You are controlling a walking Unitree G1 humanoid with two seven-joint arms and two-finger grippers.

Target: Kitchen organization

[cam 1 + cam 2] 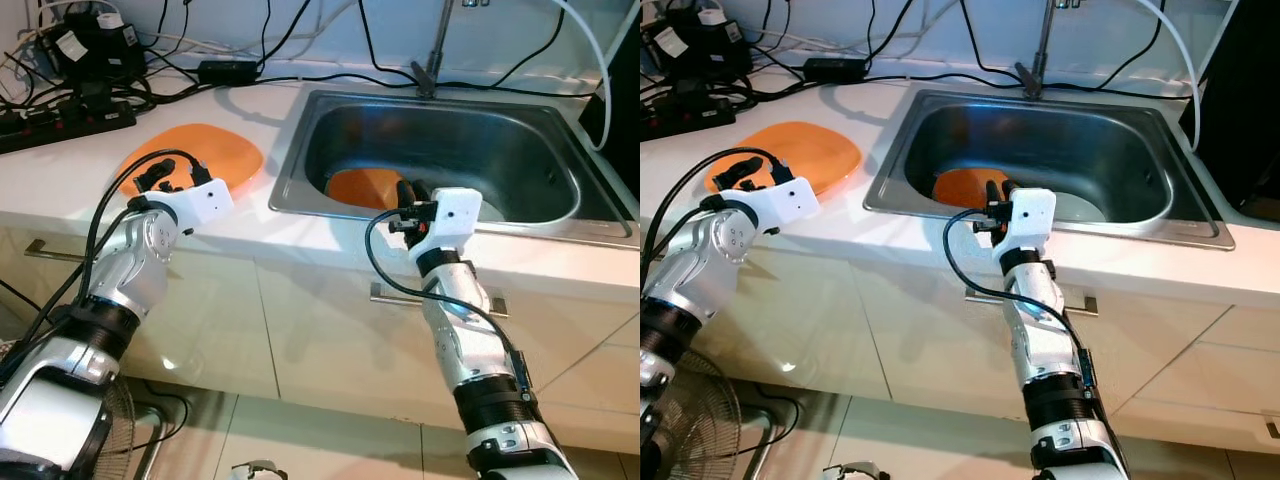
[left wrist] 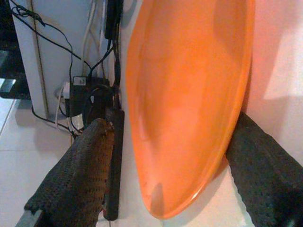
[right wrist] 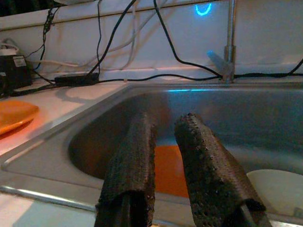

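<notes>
An orange plate (image 1: 205,150) lies flat on the white counter to the left of the sink. My left gripper (image 1: 160,178) is at the plate's near edge, open, with one finger on each side of its rim (image 2: 184,104); the plate touches one finger (image 2: 265,165). A second orange plate (image 1: 362,186) lies in the steel sink (image 1: 300,200), with a white dish (image 3: 274,189) beside it. My right gripper (image 1: 410,190) hovers over the sink's front rim, pointing into the basin. Its fingers (image 3: 132,161) are close together with nothing between them.
A faucet (image 1: 432,60) stands at the back of the sink. Behind the plate, a black power strip (image 1: 60,120), adapters and several cables crowd the back left of the counter. A dark object (image 1: 1240,100) stands at the far right. Cabinet fronts with handles run below.
</notes>
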